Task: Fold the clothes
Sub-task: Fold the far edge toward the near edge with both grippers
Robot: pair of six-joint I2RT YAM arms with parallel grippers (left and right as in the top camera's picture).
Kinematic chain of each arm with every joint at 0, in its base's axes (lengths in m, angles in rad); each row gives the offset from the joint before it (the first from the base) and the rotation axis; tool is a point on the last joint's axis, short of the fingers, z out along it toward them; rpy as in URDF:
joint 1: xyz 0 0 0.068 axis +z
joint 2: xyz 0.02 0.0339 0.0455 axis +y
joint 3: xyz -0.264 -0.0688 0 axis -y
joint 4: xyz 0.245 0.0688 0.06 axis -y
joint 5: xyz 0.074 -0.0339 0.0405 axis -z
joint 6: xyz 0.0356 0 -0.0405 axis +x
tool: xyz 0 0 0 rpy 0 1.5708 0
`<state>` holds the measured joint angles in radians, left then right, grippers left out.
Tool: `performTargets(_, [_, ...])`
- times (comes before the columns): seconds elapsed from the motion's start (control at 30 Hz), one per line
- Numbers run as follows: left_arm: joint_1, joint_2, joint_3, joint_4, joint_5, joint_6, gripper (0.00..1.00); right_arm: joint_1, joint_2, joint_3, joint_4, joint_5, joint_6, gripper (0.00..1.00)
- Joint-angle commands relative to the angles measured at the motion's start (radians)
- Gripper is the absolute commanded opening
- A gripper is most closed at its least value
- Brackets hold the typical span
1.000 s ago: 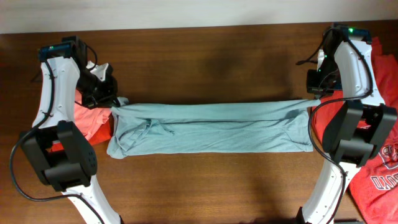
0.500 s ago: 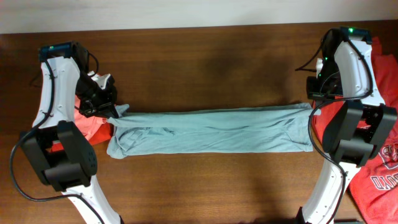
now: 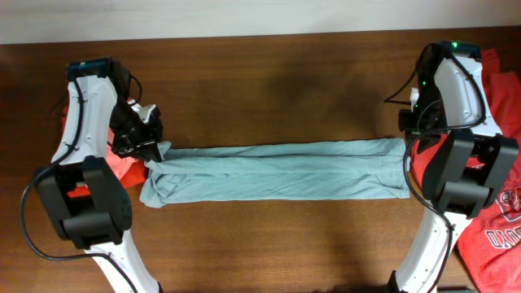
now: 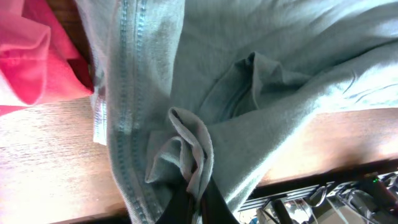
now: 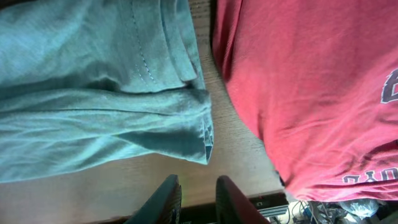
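One grey-blue T-shirt point(image 3: 277, 169) is laid across the table point(image 3: 269, 89), long axis 9 to 3 o'clock. Its 9 o'clock end is clamped by the left gripper point(image 4: 194, 208); the right gripper point(image 5: 196, 193) is held parted and empty just past the 3 o'clock end.

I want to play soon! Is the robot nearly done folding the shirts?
Not yet. Done: the grey-blue shirt lies folded into a long strip. In hand: the left claw pinches its end; the right claw is open, empty. Left: folding the strip shorter, plus the red lettered shirt and the salmon shirt.
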<state>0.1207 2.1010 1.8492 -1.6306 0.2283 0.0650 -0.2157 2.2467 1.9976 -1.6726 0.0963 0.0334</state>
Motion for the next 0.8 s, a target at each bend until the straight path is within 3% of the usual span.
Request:
performTargets(0.0, [0.002, -0.035, -0.01, -0.008, -0.016, 0.019, 0.02, -0.008, -0.034, -0.009, 0.004, 0.002, 0.008, 0.25])
performTargets(0.37, [-0.005, -0.035, -0.034, -0.05, -0.075, -0.008, 0.01, -0.007, -0.032, -0.01, 0.023, -0.014, 0.008, 0.25])
performTargets(0.4, [-0.01, -0.035, -0.046, -0.05, -0.072, -0.008, 0.04, -0.007, -0.032, -0.01, 0.023, -0.014, 0.008, 0.25])
performTargets(0.47, [-0.018, -0.035, -0.069, -0.04, -0.068, -0.008, 0.23, -0.007, -0.032, -0.01, 0.023, -0.014, 0.008, 0.25])
performTargets(0.5, [-0.023, -0.035, -0.082, -0.032, -0.068, -0.008, 0.27, -0.007, -0.032, -0.01, 0.023, -0.014, 0.008, 0.25])
performTargets(0.77, [-0.036, -0.035, -0.111, 0.02, -0.068, -0.008, 0.31, -0.007, -0.032, -0.01, 0.026, -0.018, 0.008, 0.24])
